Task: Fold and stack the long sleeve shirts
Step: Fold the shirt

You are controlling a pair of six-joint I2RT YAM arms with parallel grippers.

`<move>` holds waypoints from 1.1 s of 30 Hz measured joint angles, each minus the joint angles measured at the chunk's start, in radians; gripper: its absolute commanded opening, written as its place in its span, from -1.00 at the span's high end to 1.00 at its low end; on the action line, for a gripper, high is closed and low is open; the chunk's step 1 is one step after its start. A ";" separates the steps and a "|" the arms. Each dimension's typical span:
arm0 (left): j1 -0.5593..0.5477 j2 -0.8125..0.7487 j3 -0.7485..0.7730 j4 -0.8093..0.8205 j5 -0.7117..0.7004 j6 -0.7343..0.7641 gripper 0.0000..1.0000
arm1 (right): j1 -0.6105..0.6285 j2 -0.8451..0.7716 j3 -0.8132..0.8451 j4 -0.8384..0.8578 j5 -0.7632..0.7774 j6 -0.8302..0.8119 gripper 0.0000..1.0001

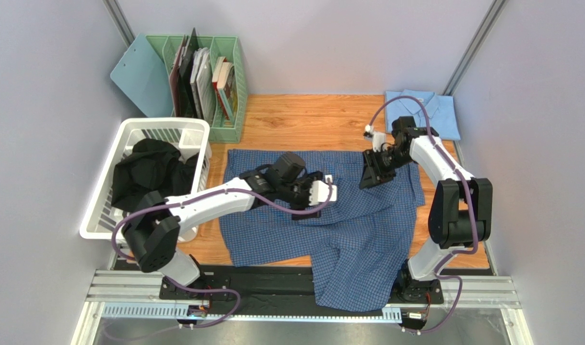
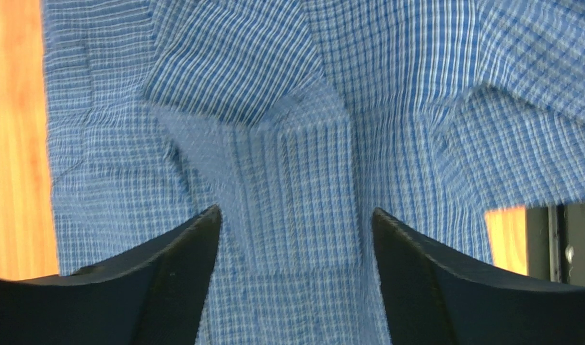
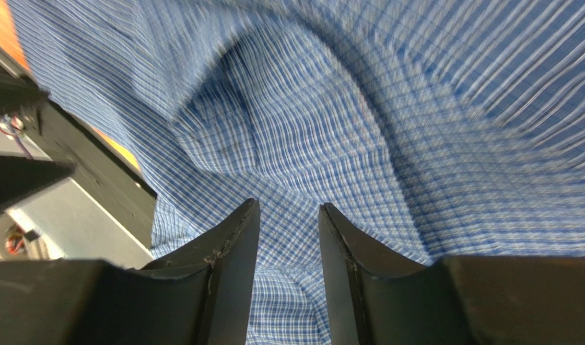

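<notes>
The mid-blue checked long sleeve shirt (image 1: 360,230) lies spread across the wooden table (image 1: 310,122), with one part hanging over the near edge. My left gripper (image 1: 330,192) hovers low over its middle, jaws open wide; between them the left wrist view (image 2: 295,215) shows only flat checked cloth (image 2: 288,108) with a stitched panel. My right gripper (image 1: 369,178) points down at the shirt's upper right part. Its jaws (image 3: 288,207) stand narrowly open, and the rumpled checked fabric (image 3: 389,108) shows beyond the gap, ungripped. A pale sky-blue shirt (image 1: 421,111) lies folded at the back right corner.
A white laundry basket (image 1: 166,126) holding dark clothes stands at the left. Behind it are a green file rack (image 1: 230,108) with books and a teal clipboard (image 1: 140,72). Grey walls close in on both sides and at the back.
</notes>
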 measured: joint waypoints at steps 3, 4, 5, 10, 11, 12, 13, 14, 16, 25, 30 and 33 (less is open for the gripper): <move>-0.086 0.083 0.060 0.013 -0.079 -0.043 -0.56 | -0.001 0.002 -0.066 0.006 0.041 0.004 0.20; -0.111 0.107 0.074 0.021 -0.106 -0.055 -0.62 | -0.003 0.004 -0.070 0.008 0.050 0.003 0.19; -0.135 0.134 0.084 0.029 -0.135 -0.066 -0.64 | -0.007 0.008 -0.071 0.011 0.060 0.003 0.19; -0.206 0.245 0.096 0.061 -0.259 -0.110 -0.63 | -0.062 0.055 -0.068 0.037 0.098 -0.013 0.17; -0.212 0.263 0.096 0.064 -0.281 -0.117 -0.60 | -0.075 0.071 -0.068 0.040 0.107 -0.019 0.16; -0.216 0.286 0.096 0.071 -0.310 -0.127 -0.57 | -0.085 0.085 -0.068 0.041 0.116 -0.025 0.15; -0.217 0.303 0.096 0.079 -0.337 -0.134 -0.51 | -0.097 0.101 -0.068 0.043 0.126 -0.032 0.14; -0.217 0.312 0.095 0.087 -0.357 -0.138 -0.50 | -0.102 0.111 -0.069 0.045 0.132 -0.038 0.13; -0.217 0.325 0.092 0.110 -0.404 -0.151 -0.43 | -0.105 0.126 -0.073 0.049 0.140 -0.049 0.13; -0.211 0.325 0.072 0.185 -0.459 -0.185 0.60 | -0.102 0.142 -0.137 0.058 0.158 -0.091 0.21; -0.200 0.312 0.072 0.173 -0.448 -0.193 1.00 | -0.102 0.142 -0.161 0.057 0.163 -0.108 0.42; -0.186 0.278 0.072 0.146 -0.428 -0.195 1.00 | -0.103 0.140 -0.171 0.050 0.162 -0.117 0.59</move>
